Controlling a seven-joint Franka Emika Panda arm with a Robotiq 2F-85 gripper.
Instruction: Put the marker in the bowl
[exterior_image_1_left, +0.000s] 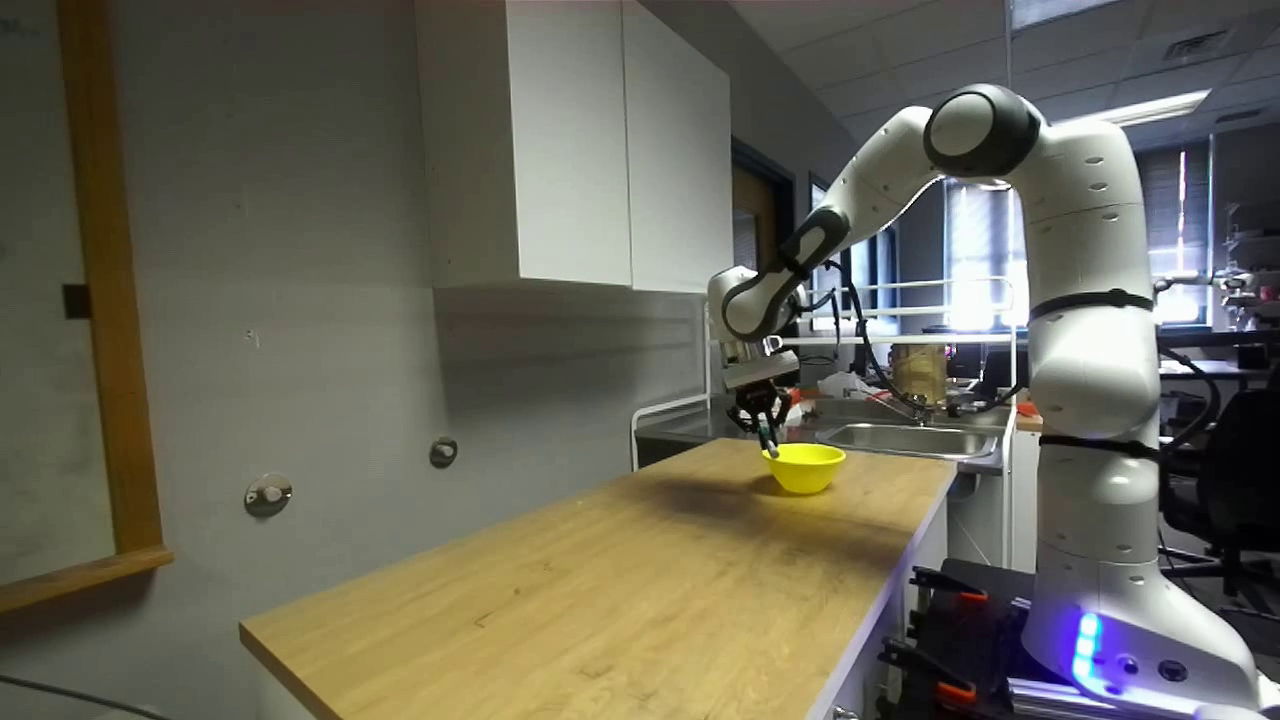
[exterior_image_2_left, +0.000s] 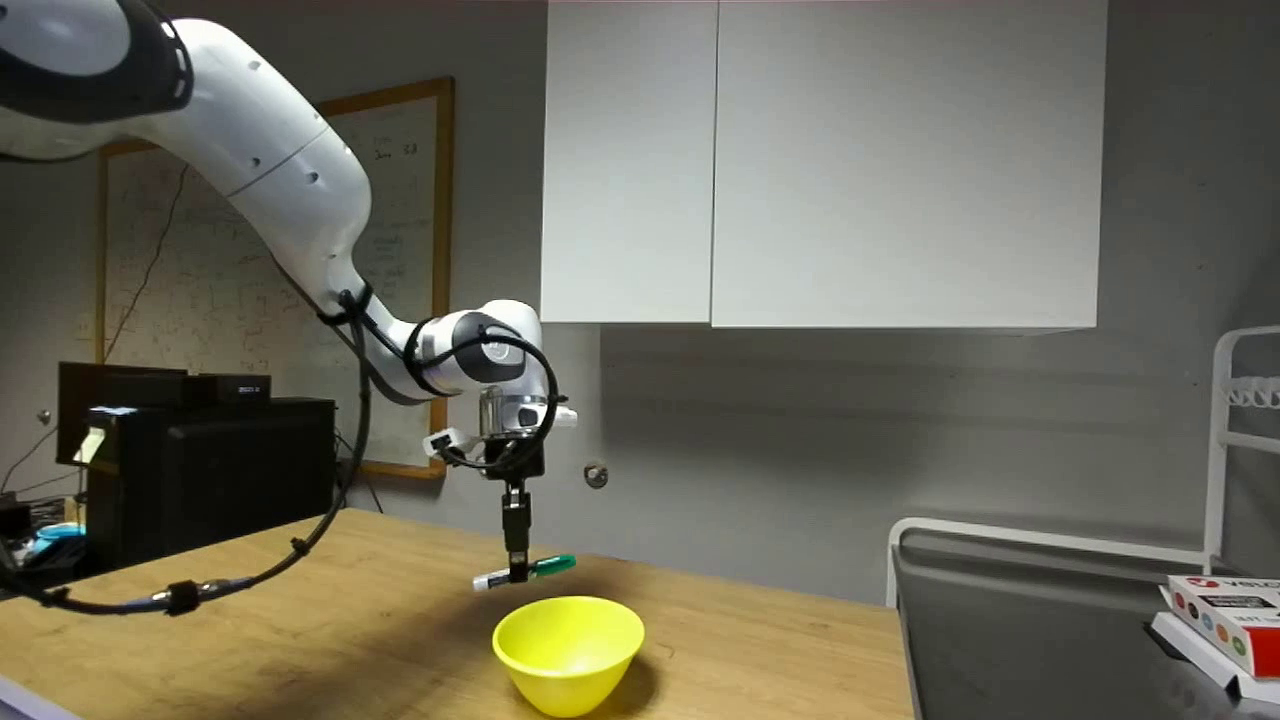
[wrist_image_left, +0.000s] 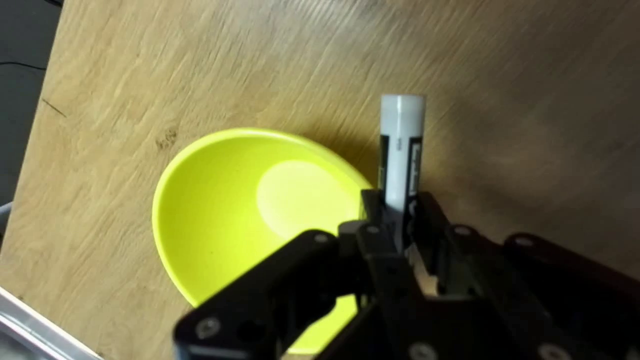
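Partly hidden in the wrist view, the marker (wrist_image_left: 399, 167) is pinched by jaws also masking some of the bowl (wrist_image_left: 212, 210).

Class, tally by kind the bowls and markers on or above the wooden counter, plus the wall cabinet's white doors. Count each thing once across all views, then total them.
Yellow bowl: 1
Marker: 1
White wall-cabinet doors: 2
Total: 4

I get dim light; in an exterior view the windows (exterior_image_1_left: 970, 240) burn out white beyond the arm (exterior_image_1_left: 1090, 240). In both exterior views I see shadow on the wall (exterior_image_1_left: 570, 375) beneath the cabinet (exterior_image_1_left: 570, 150) and across the table (exterior_image_1_left: 560, 600). My wrist view gives me the pincer (wrist_image_left: 400, 215) dark and blurred.
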